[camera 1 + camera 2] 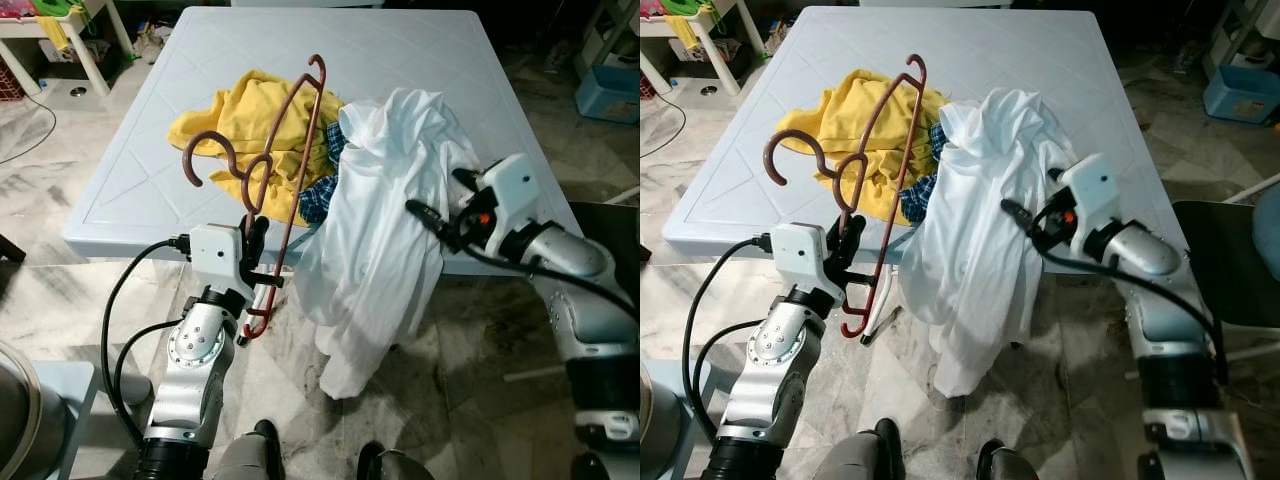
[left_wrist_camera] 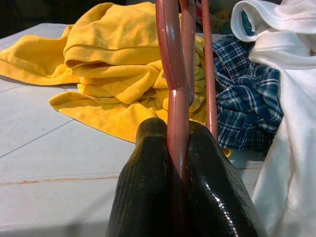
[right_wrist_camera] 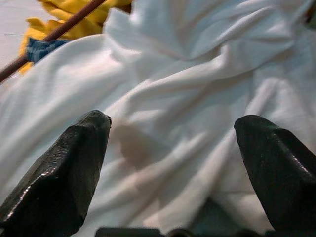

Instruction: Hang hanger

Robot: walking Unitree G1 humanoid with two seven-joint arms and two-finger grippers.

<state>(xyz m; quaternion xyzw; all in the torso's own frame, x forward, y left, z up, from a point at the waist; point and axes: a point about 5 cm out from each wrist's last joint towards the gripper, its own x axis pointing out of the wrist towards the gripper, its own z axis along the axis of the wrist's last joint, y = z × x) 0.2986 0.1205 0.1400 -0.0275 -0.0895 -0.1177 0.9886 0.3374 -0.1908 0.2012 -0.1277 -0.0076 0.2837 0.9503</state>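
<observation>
Here the left hand (image 1: 262, 262), at lower centre-left of the left eye view, is clenched on the thin reddish-brown wire hanger (image 1: 290, 190), held upright over the near edge of the pale blue plastic tabletop (image 1: 150, 170). The left wrist view shows the two black fingers (image 2: 148, 192) pinching the wire, a detail too small in the head views. The right hand (image 1: 432, 226) is spread wide against the white cotton shirt (image 1: 375, 250), which drapes off the tabletop edge. Behind lie a crumpled yellow garment (image 1: 250, 125) and a blue checked cloth (image 2: 247, 94), largely hidden.
</observation>
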